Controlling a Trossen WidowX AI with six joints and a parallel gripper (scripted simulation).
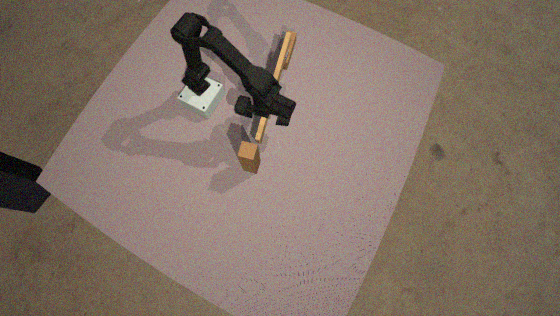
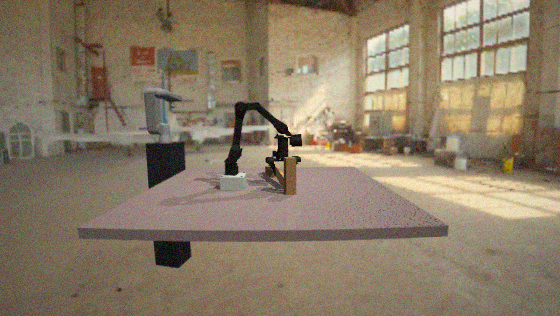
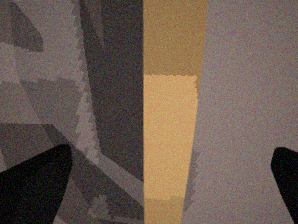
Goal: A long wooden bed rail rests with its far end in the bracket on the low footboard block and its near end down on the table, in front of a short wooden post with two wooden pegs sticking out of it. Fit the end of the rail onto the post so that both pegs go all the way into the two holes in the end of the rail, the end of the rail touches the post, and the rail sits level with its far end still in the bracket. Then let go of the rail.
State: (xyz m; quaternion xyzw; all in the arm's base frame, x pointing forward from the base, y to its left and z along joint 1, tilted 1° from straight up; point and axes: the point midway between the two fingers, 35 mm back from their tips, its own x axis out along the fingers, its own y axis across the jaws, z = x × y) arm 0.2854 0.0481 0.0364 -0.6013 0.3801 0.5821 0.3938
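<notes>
The black six-joint robot arm (image 1: 227, 52) (image 2: 238, 131) rises from its base, bends at a high elbow and slopes down to the wrist. Its black parallel-jaw gripper (image 1: 262, 111) (image 2: 284, 161) (image 3: 174, 156) points downward, fingers spread wide, holding nothing.

Matte-black angular arm (image 1: 230, 57) (image 2: 237, 137), blocky joints, dark tapered fingertips.

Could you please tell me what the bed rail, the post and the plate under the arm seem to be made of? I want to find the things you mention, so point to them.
Bed rail (image 1: 278, 72) (image 3: 169, 135): apparently wood, pale and matte, going by its even honey-tan colour.
Post (image 1: 248, 150) (image 2: 290, 175): likely wood too, matte, a more orange-brown tan.
Base plate (image 1: 210, 101) (image 2: 233, 183): painted metal or plastic, pale grey-white; the look leaves that open.
</notes>
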